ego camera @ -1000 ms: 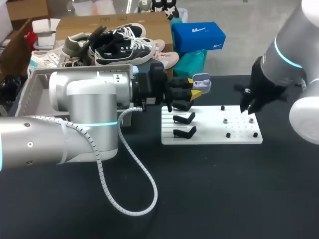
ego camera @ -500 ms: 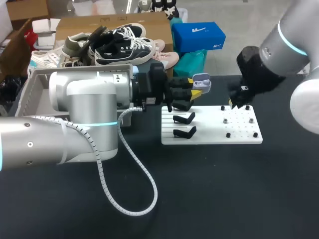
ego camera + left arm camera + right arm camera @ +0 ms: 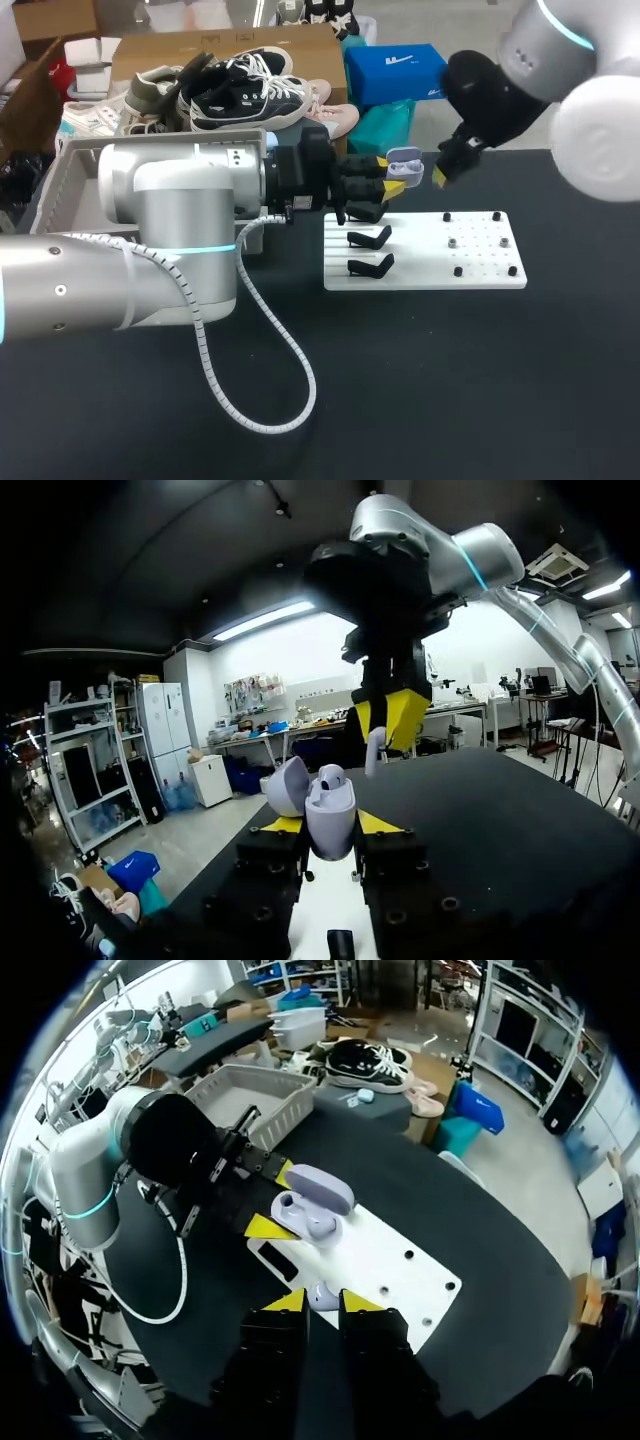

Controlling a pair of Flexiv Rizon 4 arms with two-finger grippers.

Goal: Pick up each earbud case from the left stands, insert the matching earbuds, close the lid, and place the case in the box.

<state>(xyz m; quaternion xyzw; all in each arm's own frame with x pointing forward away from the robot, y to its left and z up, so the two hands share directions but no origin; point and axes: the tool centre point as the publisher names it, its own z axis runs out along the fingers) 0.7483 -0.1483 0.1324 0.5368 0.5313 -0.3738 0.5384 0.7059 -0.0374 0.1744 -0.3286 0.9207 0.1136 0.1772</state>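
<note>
The left gripper point(image 3: 388, 173) is clamped on the body of the earbud case point(image 3: 405, 164). It holds the case above the counter point(image 3: 450, 380), just beyond the far edge of the white stand plate point(image 3: 425, 262), with the lid swung open and the first earbud point(image 3: 331, 777) seated inside. The right gripper point(image 3: 441, 176) hangs just to the right of the case, apart from it. Its yellow tips are pinched on the second earbud point(image 3: 375, 750), whose stem points down out of them. So the case lies to the left of this earbud, its open mouth showing toward the right gripper. The right arm is the one placed to close the gap, and I judge the stem must line up with the free socket before going in.
</note>
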